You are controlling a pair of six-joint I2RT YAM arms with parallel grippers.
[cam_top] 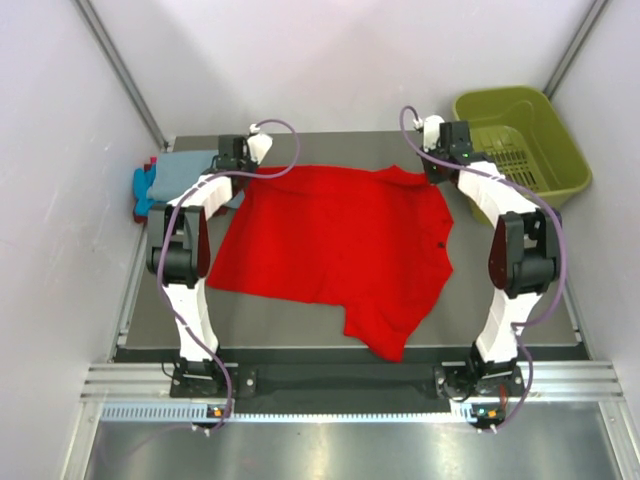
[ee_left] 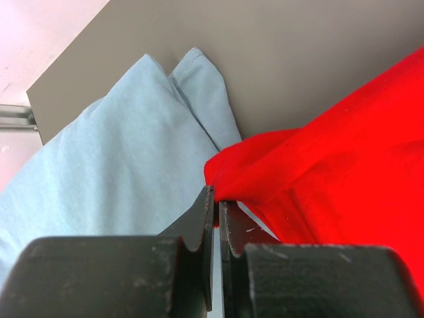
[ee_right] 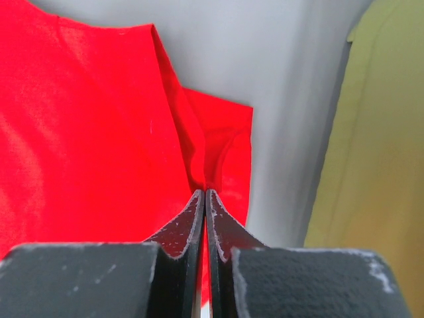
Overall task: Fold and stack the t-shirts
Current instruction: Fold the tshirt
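Observation:
The big red t-shirt (cam_top: 340, 245) lies spread over the middle of the table, one lower corner hanging toward the near edge. My left gripper (cam_top: 244, 170) is at its far left corner, shut on a bunched fold of the red cloth (ee_left: 265, 159) right at the fingertips (ee_left: 217, 197). At the far right corner my right gripper (cam_top: 433, 168) is shut on the shirt's edge (ee_right: 218, 159), its jaws pressed together (ee_right: 205, 194). A folded grey-blue t-shirt (cam_top: 186, 172) rests on a turquoise one (cam_top: 143, 186) at the far left, just beside the left gripper (ee_left: 119, 179).
An olive-green plastic basket (cam_top: 520, 140) stands at the far right corner, close to the right gripper, and shows as a green wall (ee_right: 377, 172) in the right wrist view. White walls enclose the table on three sides.

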